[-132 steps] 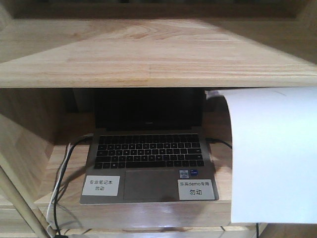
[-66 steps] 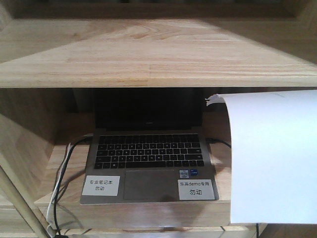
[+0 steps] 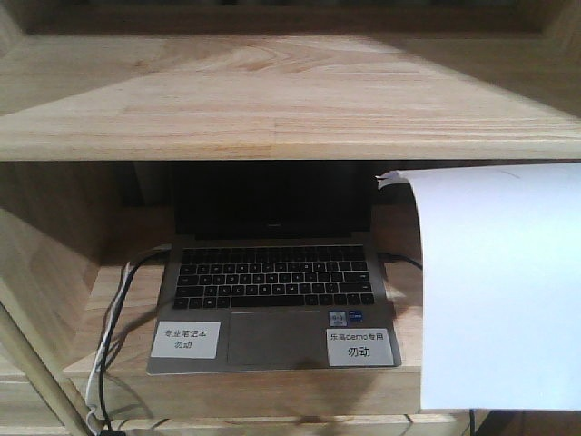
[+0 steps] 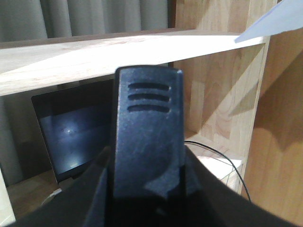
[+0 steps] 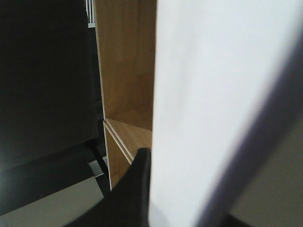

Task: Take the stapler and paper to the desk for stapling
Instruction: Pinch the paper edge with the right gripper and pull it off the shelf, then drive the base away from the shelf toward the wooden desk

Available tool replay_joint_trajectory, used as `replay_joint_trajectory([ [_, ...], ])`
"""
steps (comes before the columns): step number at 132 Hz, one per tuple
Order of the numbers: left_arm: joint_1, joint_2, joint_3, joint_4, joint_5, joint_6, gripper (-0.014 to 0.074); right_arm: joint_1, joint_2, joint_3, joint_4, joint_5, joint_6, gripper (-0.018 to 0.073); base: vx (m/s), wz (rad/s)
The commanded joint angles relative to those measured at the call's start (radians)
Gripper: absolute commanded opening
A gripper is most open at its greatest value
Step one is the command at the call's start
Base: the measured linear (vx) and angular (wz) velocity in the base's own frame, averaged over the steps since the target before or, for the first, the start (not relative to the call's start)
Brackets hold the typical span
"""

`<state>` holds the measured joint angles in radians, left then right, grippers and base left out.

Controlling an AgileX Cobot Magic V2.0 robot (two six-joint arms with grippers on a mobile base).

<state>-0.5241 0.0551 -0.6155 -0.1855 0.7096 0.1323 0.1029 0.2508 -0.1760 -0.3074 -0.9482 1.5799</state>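
The black stapler (image 4: 147,142) fills the middle of the left wrist view, end-on with three slots in its top. My left gripper (image 4: 147,191) is shut on it, one dark finger on each side. The white paper (image 3: 499,291) hangs upright at the right of the front view, its top edge curling over. It also covers the right half of the right wrist view as the paper (image 5: 213,94). My right gripper (image 5: 152,194) is shut on it; only the left finger (image 5: 135,189) shows, pressed against the sheet. A corner of the paper (image 4: 265,23) shows in the left wrist view. The desk is out of view.
A wooden shelf unit (image 3: 272,100) stands straight ahead. An open laptop (image 3: 272,291) with two white labels sits in its lower bay, with cables (image 3: 113,318) trailing off its left side. The shelf's upright side panel (image 4: 227,94) is close to the stapler's right.
The paper hangs at the same height, and its top-left corner now curls out in front of the laptop bay. The shelf and laptop have not moved.
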Motion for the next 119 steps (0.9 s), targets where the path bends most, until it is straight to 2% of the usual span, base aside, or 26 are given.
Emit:
replay_joint_trajectory([
  [1,-0.002,0.013,-0.024,-0.017,-0.117,0.001,-0.0006,-0.004,0.012,-0.025,0.005,-0.038,-0.005,-0.0006,0.0,0.0],
  [53,-0.002,0.013,-0.024,-0.017,-0.117,0.001,-0.0006,-0.004,0.012,-0.025,0.005,-0.038,-0.005,-0.0006,-0.03,0.12],
  [119,-0.002,0.013,-0.024,-0.017,-0.117,0.001,-0.0006,-0.004,0.012,-0.025,0.005,-0.038,-0.005,-0.0006,-0.09,0.36],
])
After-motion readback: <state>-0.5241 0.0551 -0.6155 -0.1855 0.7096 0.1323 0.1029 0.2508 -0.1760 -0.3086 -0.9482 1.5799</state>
